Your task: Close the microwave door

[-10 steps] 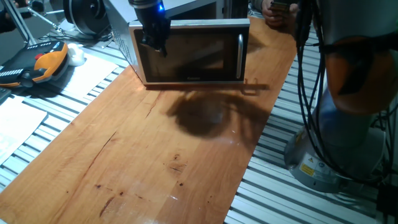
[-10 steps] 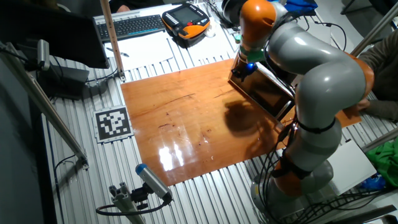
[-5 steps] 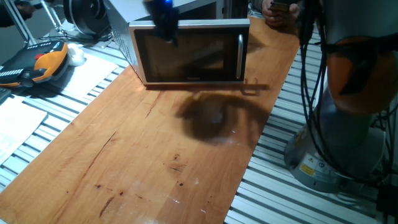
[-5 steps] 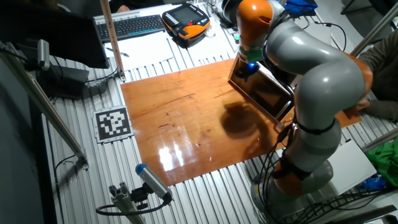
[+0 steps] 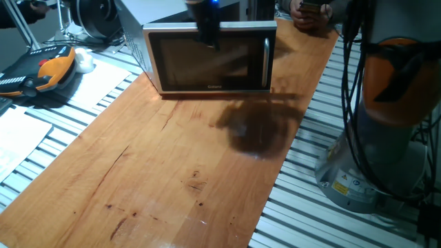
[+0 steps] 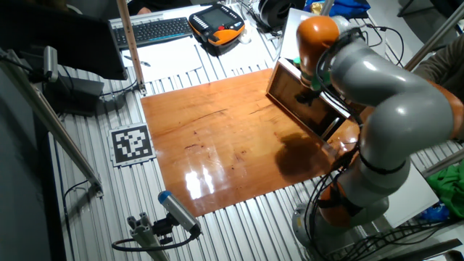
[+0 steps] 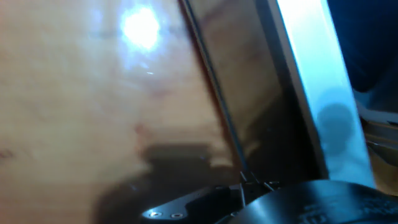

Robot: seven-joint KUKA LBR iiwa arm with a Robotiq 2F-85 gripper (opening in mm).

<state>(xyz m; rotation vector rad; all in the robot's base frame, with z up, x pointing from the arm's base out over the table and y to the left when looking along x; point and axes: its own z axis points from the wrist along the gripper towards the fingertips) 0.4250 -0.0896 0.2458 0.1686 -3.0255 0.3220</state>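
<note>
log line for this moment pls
stage: door closing | silver-framed dark-glass microwave door: stands ajar from boxy silver-grey microwave | tool: at door's upper middle, state unclear

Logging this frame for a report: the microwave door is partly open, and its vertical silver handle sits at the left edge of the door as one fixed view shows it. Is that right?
Not quite. The microwave door does look partly open, but its vertical silver handle sits at the right edge of the door, not the left. One fixed view, facing the oven front, shows this.
</note>
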